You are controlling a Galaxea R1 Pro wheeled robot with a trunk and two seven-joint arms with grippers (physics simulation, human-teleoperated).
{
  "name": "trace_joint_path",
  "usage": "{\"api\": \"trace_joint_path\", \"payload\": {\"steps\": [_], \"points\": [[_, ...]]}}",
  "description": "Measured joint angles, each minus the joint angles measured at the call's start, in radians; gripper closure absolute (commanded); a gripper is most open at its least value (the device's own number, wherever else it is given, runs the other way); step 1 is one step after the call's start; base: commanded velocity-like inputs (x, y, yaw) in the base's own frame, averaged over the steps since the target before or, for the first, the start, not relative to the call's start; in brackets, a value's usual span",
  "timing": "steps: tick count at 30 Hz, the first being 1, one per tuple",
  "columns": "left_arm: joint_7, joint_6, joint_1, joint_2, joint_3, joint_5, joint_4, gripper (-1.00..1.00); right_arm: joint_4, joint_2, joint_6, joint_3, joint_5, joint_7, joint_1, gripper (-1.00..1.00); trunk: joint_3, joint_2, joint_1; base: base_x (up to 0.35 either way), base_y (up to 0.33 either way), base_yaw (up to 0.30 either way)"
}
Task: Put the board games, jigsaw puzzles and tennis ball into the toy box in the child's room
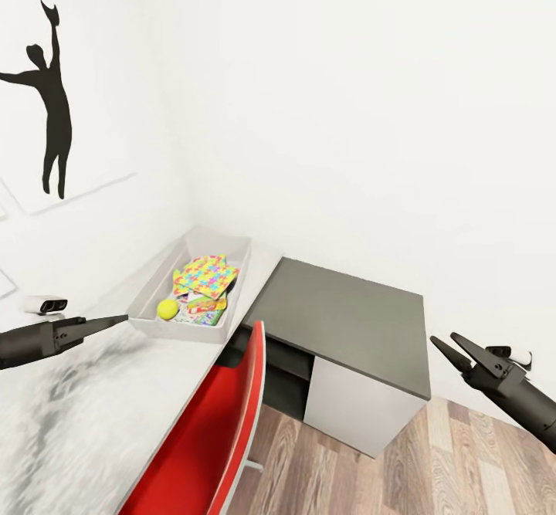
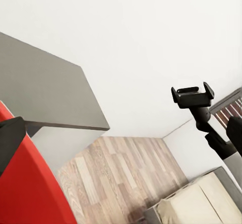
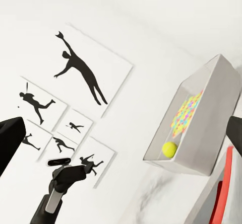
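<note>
toy box [image 1: 154, 310] at 10 o'clock, tennis ball [image 1: 167, 309] and jigsaw puzzle [image 1: 205, 276] inside | left gripper [image 1: 116, 319] spread, right gripper [image 1: 450, 347] spread, nothing held | remaining board games judged still to be fetched

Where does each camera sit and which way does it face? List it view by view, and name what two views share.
Head view: looks down from the head at the toy box on the table; left gripper and right gripper show.
Left wrist view: faces the grey cabinet, red chair and wood floor; the right arm shows.
Right wrist view: faces the wall pictures and toy box; the left arm shows.
Shared by head and right wrist views: tennis ball in the box.
</note>
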Motion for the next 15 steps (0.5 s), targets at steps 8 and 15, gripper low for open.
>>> {"api": "trace_joint_path", "payload": {"steps": [8,15], "points": [[0.0,0.0,0.0,0.0,-0.001,0.0,0.0,-1.0,0.0,0.003,-0.001,0.0,0.0,0.0,0.0,-1.0,0.0,0.0,0.0,0.0,0.0,-0.002],[0.0,0.0,0.0,0.0,-0.001,-0.001,0.0,-1.0,0.0,0.005,-0.004,0.001,0.0,0.0,0.0,-1.0,0.003,0.0,0.0,0.0,0.0,-0.071]]}}
